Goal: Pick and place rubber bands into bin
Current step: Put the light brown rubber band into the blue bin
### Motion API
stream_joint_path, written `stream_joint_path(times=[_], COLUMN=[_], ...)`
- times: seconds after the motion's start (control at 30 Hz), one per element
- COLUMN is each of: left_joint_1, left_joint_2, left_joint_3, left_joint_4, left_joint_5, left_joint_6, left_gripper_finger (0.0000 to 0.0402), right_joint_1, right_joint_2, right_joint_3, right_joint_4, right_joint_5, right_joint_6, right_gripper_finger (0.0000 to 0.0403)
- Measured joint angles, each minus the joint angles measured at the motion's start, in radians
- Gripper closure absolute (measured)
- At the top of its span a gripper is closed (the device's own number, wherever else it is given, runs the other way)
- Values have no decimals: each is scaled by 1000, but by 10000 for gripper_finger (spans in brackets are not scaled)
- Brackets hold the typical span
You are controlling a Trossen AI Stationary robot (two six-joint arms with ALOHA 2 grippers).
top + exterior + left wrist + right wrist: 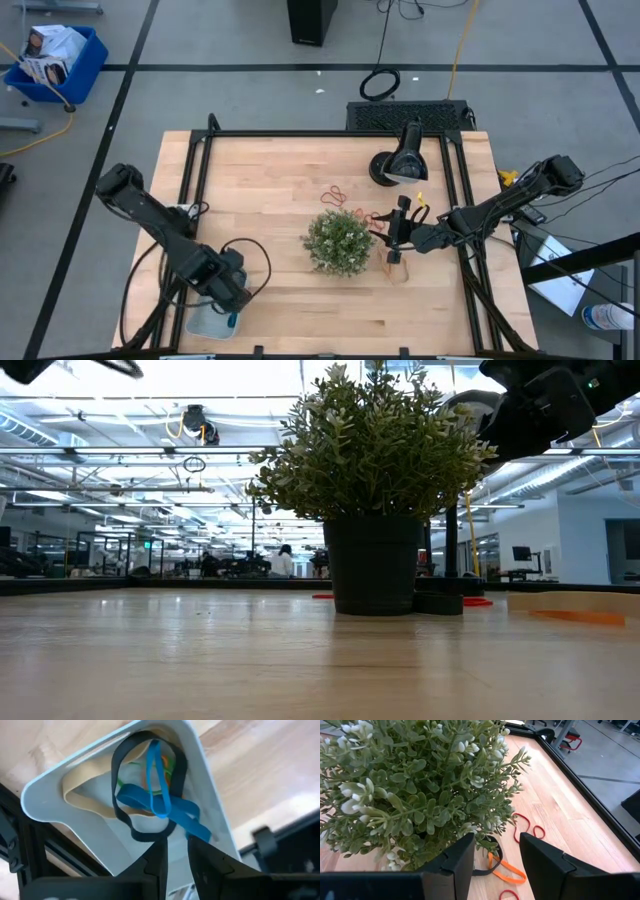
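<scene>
Hiding most of the bin (205, 322) in the high view beneath the left gripper (232, 296) at the table's (280, 200) near-left corner. Revealing itself best in the left wrist view: pale blue tray (100, 780) holding blue, dark and tan rubber bands (160, 805), fingers (157, 862) slightly apart, gripping nothing. Hovering just right of the plant (340, 240), the right gripper (400, 232) with fingers partly open and empty. Lying loose near the pot: orange and red bands (520, 850). Showing on both sides of the pot in the low view: those bands.
</scene>
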Motion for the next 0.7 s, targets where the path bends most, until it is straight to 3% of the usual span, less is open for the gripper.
stream_joint_path(times=[0.2,0.43,0.57,0.7], left_joint_1=[1,5,35,90], left_joint_2=[-107,-203,-225,-226], left_joint_3=[0,0,0,0], left_joint_4=[-1,8,49,106], left_joint_5=[-118,-402,-545,-615], left_joint_6=[7,81,181,335], left_gripper_finger=[320,320,320,320], right_joint_1=[0,0,0,1], right_joint_2=[0,0,-2,-2], right_joint_3=[0,0,0,0], right_joint_4=[0,0,-2,-4], right_joint_5=[0,-1,-70,-137], right_joint_6=[-19,-26,-19,-18], right_gripper_finger=[252,252,252,252])
